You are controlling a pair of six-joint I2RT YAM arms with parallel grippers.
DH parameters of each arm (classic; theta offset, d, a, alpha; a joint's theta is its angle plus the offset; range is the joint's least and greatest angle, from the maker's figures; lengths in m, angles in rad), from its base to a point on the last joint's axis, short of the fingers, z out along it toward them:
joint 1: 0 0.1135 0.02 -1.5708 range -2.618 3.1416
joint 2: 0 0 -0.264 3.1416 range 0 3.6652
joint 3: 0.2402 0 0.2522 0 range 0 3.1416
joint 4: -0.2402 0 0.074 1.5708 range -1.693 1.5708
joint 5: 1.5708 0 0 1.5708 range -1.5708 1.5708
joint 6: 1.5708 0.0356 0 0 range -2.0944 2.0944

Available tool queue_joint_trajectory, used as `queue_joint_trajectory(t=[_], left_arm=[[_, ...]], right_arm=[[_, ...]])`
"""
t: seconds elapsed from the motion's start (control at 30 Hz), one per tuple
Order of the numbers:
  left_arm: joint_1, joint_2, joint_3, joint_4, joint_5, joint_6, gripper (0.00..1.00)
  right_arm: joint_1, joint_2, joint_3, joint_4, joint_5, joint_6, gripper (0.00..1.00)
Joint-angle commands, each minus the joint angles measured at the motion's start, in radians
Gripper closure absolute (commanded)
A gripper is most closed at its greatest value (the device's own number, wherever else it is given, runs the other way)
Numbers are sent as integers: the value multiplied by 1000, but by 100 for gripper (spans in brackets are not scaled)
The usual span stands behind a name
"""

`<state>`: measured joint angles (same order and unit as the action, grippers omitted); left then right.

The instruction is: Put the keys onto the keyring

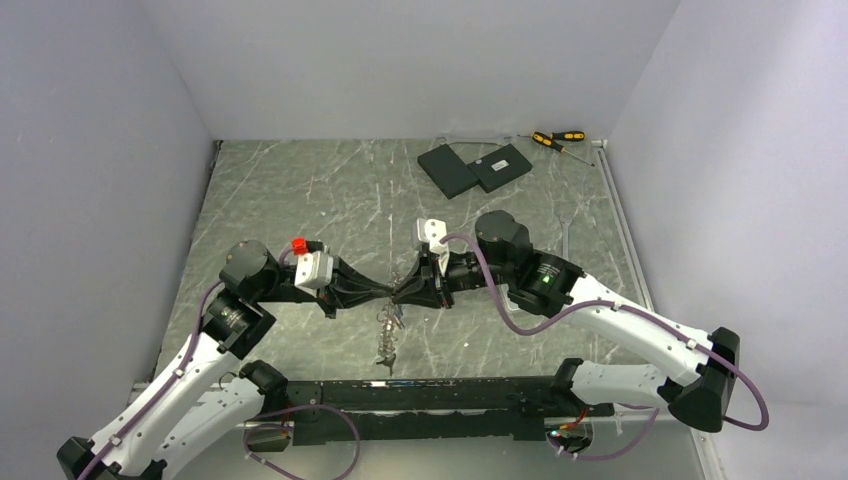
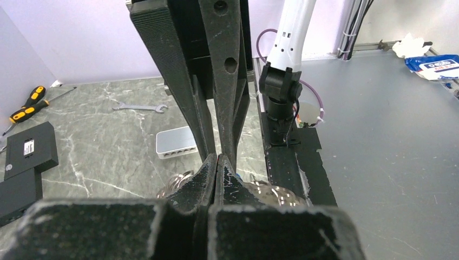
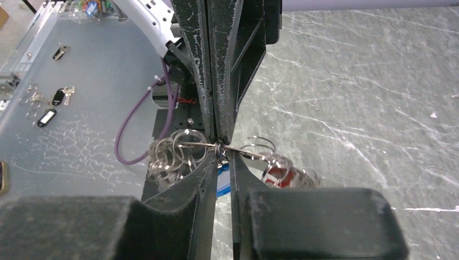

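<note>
My two grippers meet tip to tip above the middle of the table. The left gripper (image 1: 388,291) (image 2: 216,161) is shut on the thin wire of the keyring (image 3: 250,153). Several keys (image 1: 386,338) dangle from the keyring below the tips. In the right wrist view, small metal rings (image 3: 172,153) bunch on the left and a red-tagged key (image 3: 276,176) hangs on the right. The right gripper (image 1: 410,289) (image 3: 222,154) has its jaws nearly together, pinching the small ring of a blue-tagged key (image 3: 222,182) right at the wire. The blue tag hangs between its fingers.
Two black slabs (image 1: 475,168) and yellow-and-black screwdrivers (image 1: 558,140) lie at the back right. A wrench (image 2: 138,108) and a white box with ports (image 2: 176,142) lie on the marble. The black base rail (image 1: 430,395) runs along the near edge. Loose tagged keys (image 3: 51,103) lie off the table.
</note>
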<state>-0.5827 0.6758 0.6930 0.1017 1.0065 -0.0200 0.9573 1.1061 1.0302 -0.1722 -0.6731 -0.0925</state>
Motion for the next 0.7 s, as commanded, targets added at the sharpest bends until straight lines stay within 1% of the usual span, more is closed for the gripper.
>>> queue_joint_trajectory(t=[0.0, 0.13, 0.23, 0.37, 0.43, 0.47, 0.53, 0.67], left_arm=[[7, -18, 8, 64, -8, -13, 100], [10, -26, 5, 57, -14, -10, 100], [11, -29, 5, 53, -19, -8, 100], [11, -30, 5, 54, -28, -8, 100], [12, -33, 6, 53, -33, -7, 100], [12, -34, 5, 55, -38, -9, 100], [13, -37, 4, 57, -46, -10, 100], [15, -42, 0, 66, -52, -14, 100]], right_arm=[[3, 2, 0, 60, -14, 15, 86], [3, -6, -4, 45, 9, 14, 97], [3, -4, 14, 2, 36, -3, 99], [3, 3, 34, -30, 54, -9, 85], [3, -2, 28, -25, 63, -4, 70], [3, -6, 24, -22, 70, -1, 68], [3, -20, 8, -8, 90, 7, 66], [3, -44, -22, 31, 109, 25, 72]])
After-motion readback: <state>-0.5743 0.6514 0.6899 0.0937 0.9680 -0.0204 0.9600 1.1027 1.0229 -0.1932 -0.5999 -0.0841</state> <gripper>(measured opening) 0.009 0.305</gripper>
